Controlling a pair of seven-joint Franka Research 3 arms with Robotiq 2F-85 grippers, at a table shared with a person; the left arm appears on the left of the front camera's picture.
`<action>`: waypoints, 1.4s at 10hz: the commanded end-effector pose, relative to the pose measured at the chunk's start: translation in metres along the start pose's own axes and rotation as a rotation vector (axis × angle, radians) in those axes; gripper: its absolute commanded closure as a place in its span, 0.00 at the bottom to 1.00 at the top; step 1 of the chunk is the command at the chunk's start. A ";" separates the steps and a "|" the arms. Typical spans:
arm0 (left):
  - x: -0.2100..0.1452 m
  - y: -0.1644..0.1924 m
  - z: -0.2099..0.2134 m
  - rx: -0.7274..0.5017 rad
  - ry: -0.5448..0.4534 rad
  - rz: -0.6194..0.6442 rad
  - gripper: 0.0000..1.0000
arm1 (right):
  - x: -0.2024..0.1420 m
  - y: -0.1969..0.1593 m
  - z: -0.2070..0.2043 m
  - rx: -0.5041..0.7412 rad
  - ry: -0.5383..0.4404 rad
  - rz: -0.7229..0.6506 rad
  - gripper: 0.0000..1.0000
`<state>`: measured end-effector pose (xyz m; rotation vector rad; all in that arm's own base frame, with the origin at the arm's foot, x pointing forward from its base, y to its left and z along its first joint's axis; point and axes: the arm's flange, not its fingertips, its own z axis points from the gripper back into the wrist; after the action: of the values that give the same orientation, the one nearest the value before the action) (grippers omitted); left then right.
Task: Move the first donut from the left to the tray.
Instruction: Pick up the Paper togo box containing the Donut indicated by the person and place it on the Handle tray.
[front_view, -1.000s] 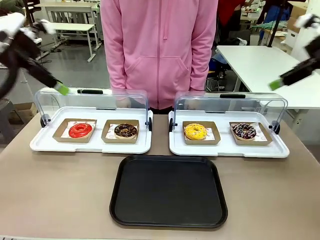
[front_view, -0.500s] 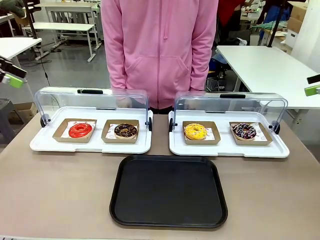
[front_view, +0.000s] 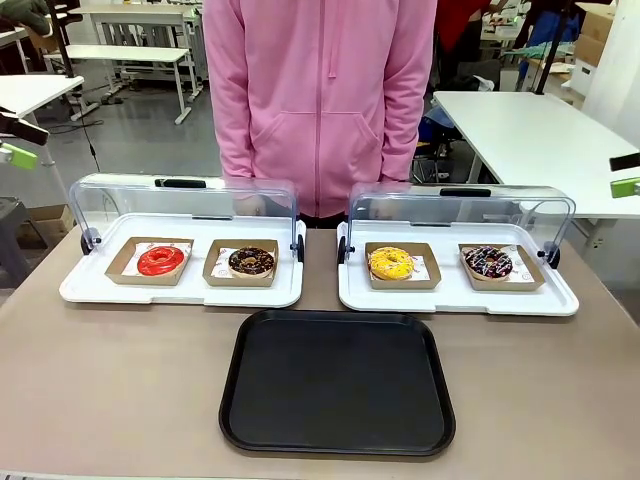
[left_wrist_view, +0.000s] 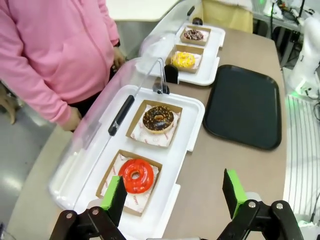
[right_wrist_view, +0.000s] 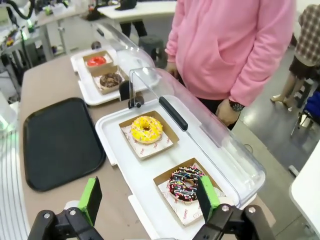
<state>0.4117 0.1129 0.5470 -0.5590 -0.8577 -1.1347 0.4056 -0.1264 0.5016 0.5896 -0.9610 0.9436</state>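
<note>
The red-glazed donut (front_view: 161, 260) lies in its brown cardboard holder at the left end of the left white tray, under the raised clear lid. From the left wrist it appears just ahead and below as the red donut (left_wrist_view: 136, 175). The black tray (front_view: 337, 380) rests bare at the table's front middle. My left gripper (left_wrist_view: 174, 197) is open, high above the table's left end, with one green pad (front_view: 15, 155) at the picture's left edge. My right gripper (right_wrist_view: 149, 196) is open too, hovering off the right end, its pad (front_view: 625, 187) at the right edge.
A chocolate donut (front_view: 251, 262) sits beside the red one. The right white tray (front_view: 458, 297) holds a yellow donut (front_view: 390, 263) and a sprinkled chocolate donut (front_view: 488, 262). Both clear lids (front_view: 185, 200) stand raised. A person in a pink hoodie (front_view: 320, 100) stands at the far side.
Both arms have pulled outward from above the lids to the picture's edges, then nearly stopped. The donuts and trays have not moved.
</note>
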 end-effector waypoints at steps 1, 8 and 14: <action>-0.005 0.001 0.001 -0.011 0.002 0.018 0.00 | 0.002 -0.001 0.004 -0.018 0.011 0.013 0.00; -0.005 0.001 0.001 -0.011 0.002 0.018 0.00 | 0.002 -0.001 0.004 -0.018 0.011 0.013 0.00; -0.005 0.001 0.001 -0.011 0.002 0.018 0.00 | 0.002 -0.001 0.004 -0.018 0.011 0.013 0.00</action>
<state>0.4105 0.1173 0.5410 -0.5606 -0.8259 -1.1200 0.4009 -0.1278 0.5041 0.5577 -0.9214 0.9329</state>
